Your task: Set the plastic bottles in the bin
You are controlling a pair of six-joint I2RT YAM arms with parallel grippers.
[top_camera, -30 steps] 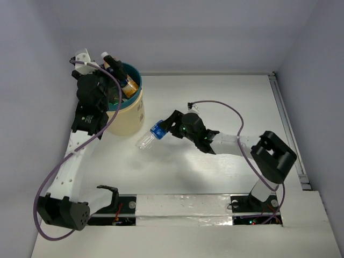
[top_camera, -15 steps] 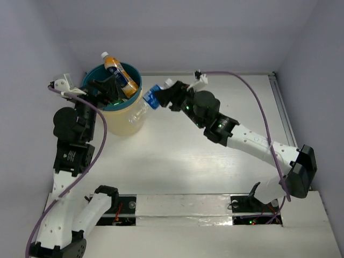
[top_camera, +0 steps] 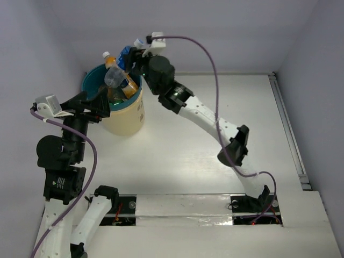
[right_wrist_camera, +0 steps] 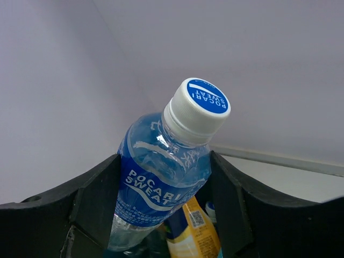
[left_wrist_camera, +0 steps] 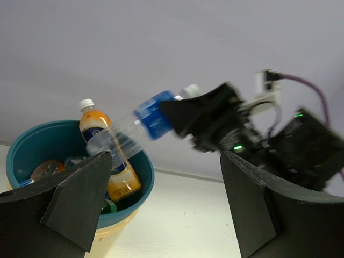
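Note:
The bin (top_camera: 124, 119), teal inside with a cream wall, stands at the table's far left and holds several bottles. An orange bottle (top_camera: 119, 73) pokes above its rim. My right gripper (top_camera: 129, 58) is shut on a blue-labelled clear bottle (right_wrist_camera: 161, 177) and holds it tilted over the bin's opening, its clear base pointing down into it (left_wrist_camera: 115, 141). My left gripper (left_wrist_camera: 166, 209) is open and empty, raised beside the bin's near left side (top_camera: 88, 107).
The bin's rim (left_wrist_camera: 141, 189) lies between my left fingers (left_wrist_camera: 80, 201) in the left wrist view. The right arm (top_camera: 199, 115) stretches across the table's middle. Walls close the left and far sides.
My right gripper has carried the blue-labelled bottle from the table's middle up and left to above the bin. My left gripper has pulled back from the bin toward the near left.

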